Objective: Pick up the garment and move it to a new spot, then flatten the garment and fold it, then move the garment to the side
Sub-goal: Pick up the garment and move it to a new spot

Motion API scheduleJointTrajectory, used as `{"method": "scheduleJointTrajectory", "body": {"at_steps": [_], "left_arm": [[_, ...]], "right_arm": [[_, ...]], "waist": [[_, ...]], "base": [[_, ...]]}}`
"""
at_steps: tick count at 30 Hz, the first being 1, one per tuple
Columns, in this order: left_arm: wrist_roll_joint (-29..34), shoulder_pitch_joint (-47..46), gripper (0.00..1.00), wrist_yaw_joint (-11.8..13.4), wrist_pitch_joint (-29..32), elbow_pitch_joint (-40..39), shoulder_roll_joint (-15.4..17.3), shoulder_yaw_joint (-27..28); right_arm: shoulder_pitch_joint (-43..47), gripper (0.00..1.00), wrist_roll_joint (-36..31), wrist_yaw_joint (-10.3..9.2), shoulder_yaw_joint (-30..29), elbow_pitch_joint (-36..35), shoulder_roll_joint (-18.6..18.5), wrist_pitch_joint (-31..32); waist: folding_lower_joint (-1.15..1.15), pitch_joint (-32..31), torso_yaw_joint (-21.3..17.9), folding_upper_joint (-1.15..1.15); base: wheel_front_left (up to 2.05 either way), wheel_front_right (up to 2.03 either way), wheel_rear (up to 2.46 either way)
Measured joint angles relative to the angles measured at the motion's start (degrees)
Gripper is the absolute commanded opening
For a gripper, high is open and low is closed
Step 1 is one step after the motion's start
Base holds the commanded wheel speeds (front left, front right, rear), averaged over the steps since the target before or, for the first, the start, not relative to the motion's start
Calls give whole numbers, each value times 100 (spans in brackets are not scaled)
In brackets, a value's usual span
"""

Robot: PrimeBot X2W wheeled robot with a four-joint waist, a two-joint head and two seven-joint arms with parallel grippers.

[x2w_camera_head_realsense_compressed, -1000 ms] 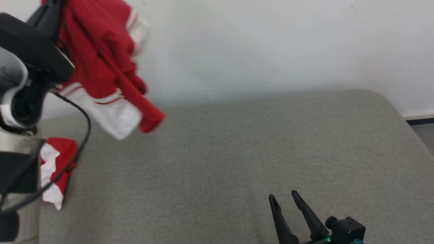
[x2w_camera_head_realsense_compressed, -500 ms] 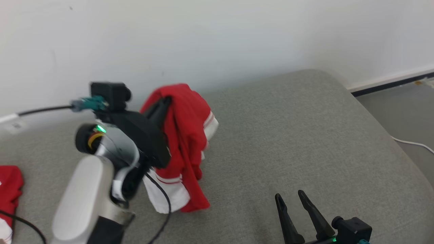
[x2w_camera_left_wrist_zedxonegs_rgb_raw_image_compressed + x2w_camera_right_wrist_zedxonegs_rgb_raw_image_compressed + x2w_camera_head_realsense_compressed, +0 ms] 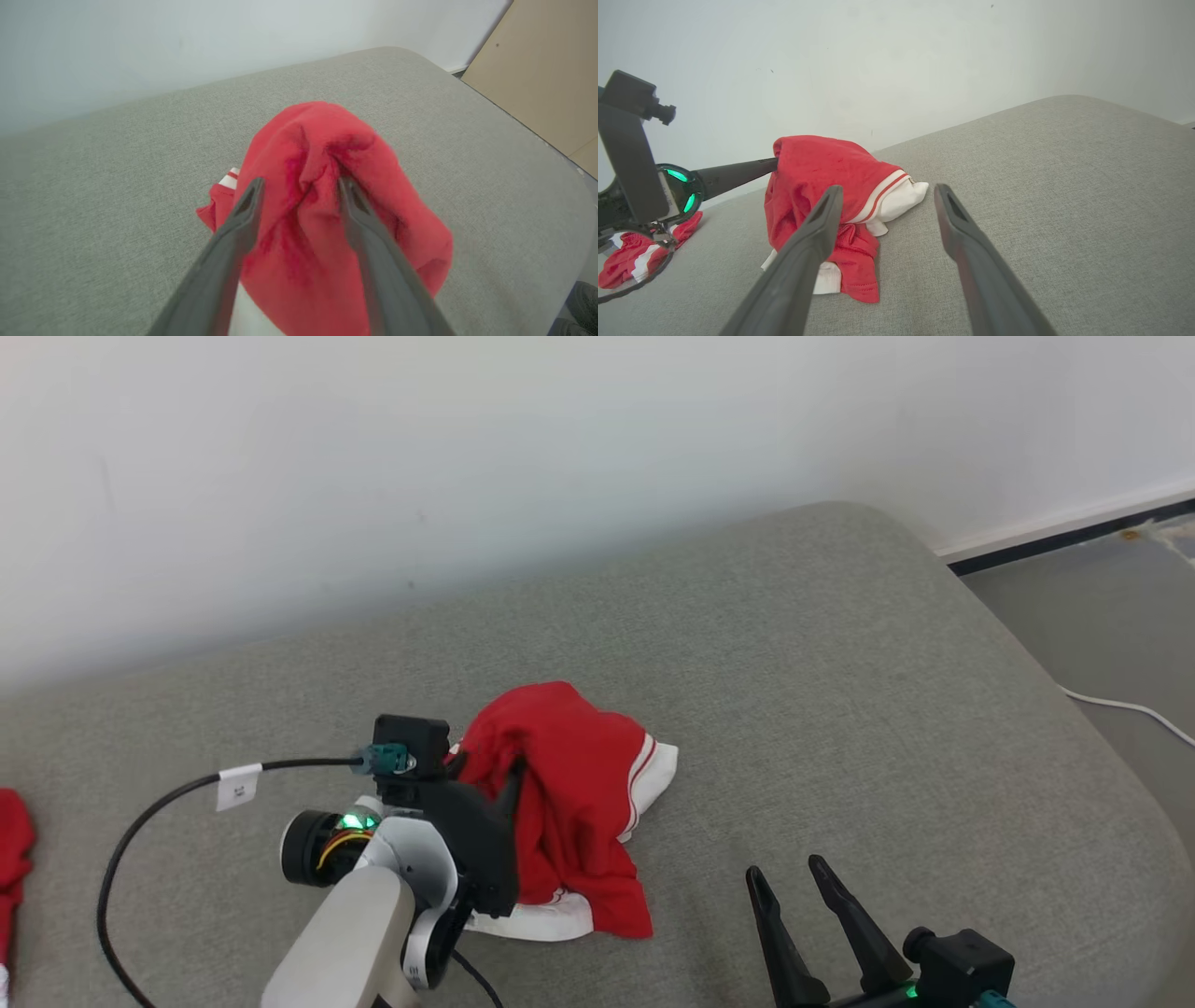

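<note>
The left gripper [image 3: 300,182] is sitting spread, the crumpled red-and-white fabric garment [image 3: 569,784] just in front of it on the grey upholstered cushion [image 3: 840,663]; the right gripper [image 3: 784,868] is hovering nearby, spread and empty.

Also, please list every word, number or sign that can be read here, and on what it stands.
White tag on the left arm's black cable: dark marks, too small to read.
Red and white garment: no lettering visible.
</note>
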Motion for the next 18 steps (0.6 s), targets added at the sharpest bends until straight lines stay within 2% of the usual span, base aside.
{"method": "scheduleJointTrajectory", "body": {"at_steps": [3,8,9,13,18], "left_arm": [[-9,49,100,30,-304,111,-51,-5],[8,407,100,337,-1510,-292,-64,210],[8,407,100,337,-1510,-292,-64,210],[-32,1077,100,524,-2343,-753,-42,455],[176,1924,100,708,-2753,-1660,68,730]], "right_arm": [[62,100,-2,1,-38,9,-2,1],[124,100,-3,0,-201,7,-1,9],[124,100,-3,0,-201,7,-1,9],[185,100,-4,0,-433,4,0,-16],[243,100,-44,0,-717,14,-1,-70]], "waist": [[0,-21,109,0],[0,-99,337,0],[0,-99,337,0],[0,-182,554,0],[0,-276,857,0]], "base": [[0,0,0],[0,0,0],[0,0,0],[0,0,0],[0,0,0]]}}
